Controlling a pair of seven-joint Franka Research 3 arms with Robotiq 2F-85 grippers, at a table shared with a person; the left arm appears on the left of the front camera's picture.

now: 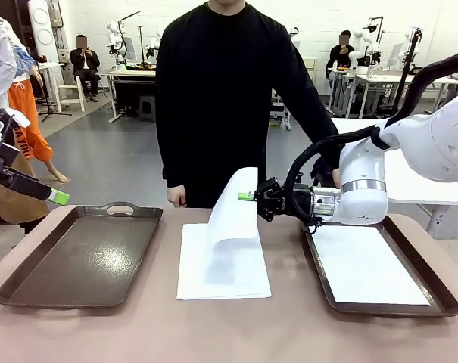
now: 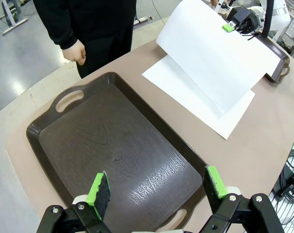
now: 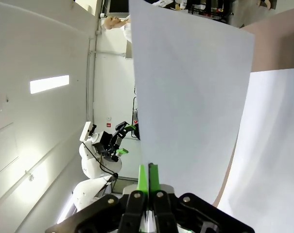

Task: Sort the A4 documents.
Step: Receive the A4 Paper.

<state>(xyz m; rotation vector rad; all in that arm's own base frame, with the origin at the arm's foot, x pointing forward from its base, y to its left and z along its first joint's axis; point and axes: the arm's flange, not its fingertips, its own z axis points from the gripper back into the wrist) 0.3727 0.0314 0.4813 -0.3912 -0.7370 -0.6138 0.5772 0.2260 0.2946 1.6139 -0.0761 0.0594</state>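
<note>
White A4 documents [image 1: 213, 283] lie stacked on the table's middle. My right gripper [image 1: 247, 196] is shut on the far right edge of the top sheet [image 1: 236, 219], which curls up off the stack. In the right wrist view the pinched sheet [image 3: 190, 97] rises from my shut right gripper [image 3: 148, 175]. The left wrist view shows the raised sheet [image 2: 219, 58] over the stack [image 2: 190, 92]. Another white sheet [image 1: 369, 265] lies in the right tray [image 1: 440, 299]. My left gripper [image 2: 156, 187] hangs open above the empty left tray [image 2: 112, 145], holding nothing; it also shows at the front view's left edge [image 1: 58, 197].
A person in black [image 1: 229, 98] stands at the table's far side, one hand [image 1: 177, 197] hanging near the edge, the other hand behind my right arm. The dark brown left tray [image 1: 85, 257] has handles at both ends. Bare table runs along the near edge.
</note>
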